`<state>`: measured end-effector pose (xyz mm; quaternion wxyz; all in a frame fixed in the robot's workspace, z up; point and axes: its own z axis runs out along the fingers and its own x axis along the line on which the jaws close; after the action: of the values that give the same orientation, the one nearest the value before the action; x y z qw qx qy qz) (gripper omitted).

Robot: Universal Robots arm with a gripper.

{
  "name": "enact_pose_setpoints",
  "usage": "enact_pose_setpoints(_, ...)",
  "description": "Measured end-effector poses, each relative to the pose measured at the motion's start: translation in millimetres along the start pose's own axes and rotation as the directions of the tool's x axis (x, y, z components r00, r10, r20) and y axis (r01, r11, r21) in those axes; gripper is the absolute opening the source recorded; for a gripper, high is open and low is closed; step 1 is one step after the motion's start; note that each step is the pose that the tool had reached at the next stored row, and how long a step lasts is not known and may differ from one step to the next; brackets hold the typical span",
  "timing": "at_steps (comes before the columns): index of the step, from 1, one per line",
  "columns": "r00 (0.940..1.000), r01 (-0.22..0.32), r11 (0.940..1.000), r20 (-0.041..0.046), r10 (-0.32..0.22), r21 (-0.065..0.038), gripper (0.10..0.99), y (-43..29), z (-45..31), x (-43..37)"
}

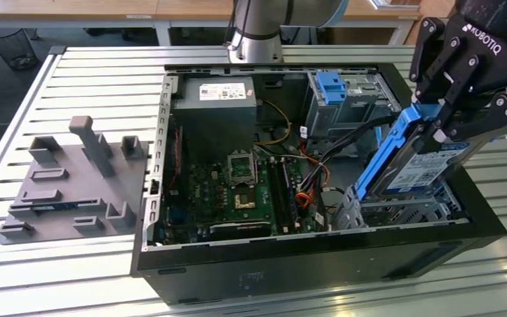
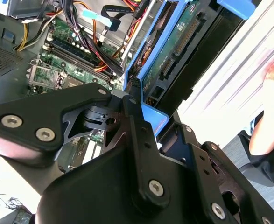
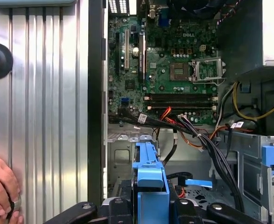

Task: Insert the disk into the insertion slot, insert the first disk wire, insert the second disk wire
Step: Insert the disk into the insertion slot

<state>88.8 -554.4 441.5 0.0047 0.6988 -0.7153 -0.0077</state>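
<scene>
Over the low silver perforated sheet-metal cage, our black end effector grips the silver-grey hard drive in its blue plastic carrier — long axis steeply tilted, lower end nearest it.

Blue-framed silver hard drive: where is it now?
The drive hangs tilted in the black gripper on the exterior view's right, lower end at the silver perforated cage.

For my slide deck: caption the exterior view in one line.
Pincer holds the disk tilted, its lower end at the insertion slot inside the open computer case.
</scene>
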Motion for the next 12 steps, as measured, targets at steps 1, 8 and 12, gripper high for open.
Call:
enact_pose_setpoints(1, 1.0000, 0.000, 1.0000, 0.0000, 0.000, 0.000, 0.369, 0.0, 0.5, 0.0)
enact_pose_setpoints(8, 1.0000, -0.001, 1.0000, 0.0001, 0.001, 0.000, 0.369, 0.0, 3.6, -0.2)
enact_pose_setpoints(12, 1.0000, -0.003, 1.0000, 0.0002, 0.003, 0.000, 0.369, 0.0, 5.5, -0.3)
